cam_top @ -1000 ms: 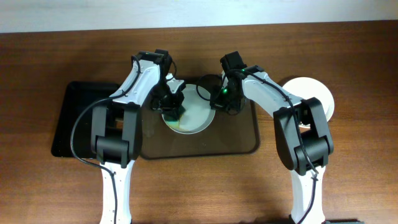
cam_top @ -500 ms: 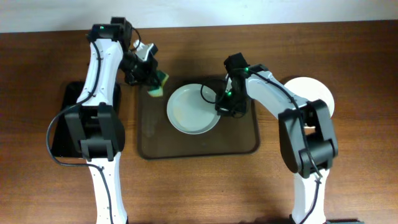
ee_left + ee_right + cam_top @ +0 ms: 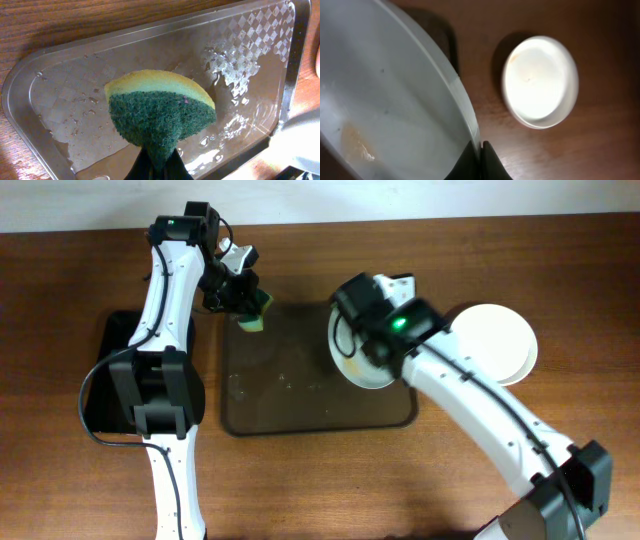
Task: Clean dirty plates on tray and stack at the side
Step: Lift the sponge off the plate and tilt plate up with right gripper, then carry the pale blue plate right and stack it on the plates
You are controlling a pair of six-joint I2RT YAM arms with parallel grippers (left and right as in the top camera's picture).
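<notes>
Three views: one fixed high above, two riding close on the wrists.

The overhead camera looks straight down on the table (image 3: 560, 260) from far off, with a pale wall strip (image 3: 320, 200) along the frame's top edge and the tray (image 3: 300, 395) at centre. The left wrist camera sits near and looks steeply down, the sponge (image 3: 160, 112) filling mid-frame over the tray (image 3: 65, 100). Overhead shows that sponge (image 3: 253, 315) small, upper left of centre. The right wrist camera is nearer still: the smeared plate (image 3: 385, 100) fills its left half, and a second plate (image 3: 540, 80) lies upper right on wood. Overhead shares both, the smeared plate (image 3: 345, 365) right of centre and the second plate (image 3: 495, 340) further right.
</notes>
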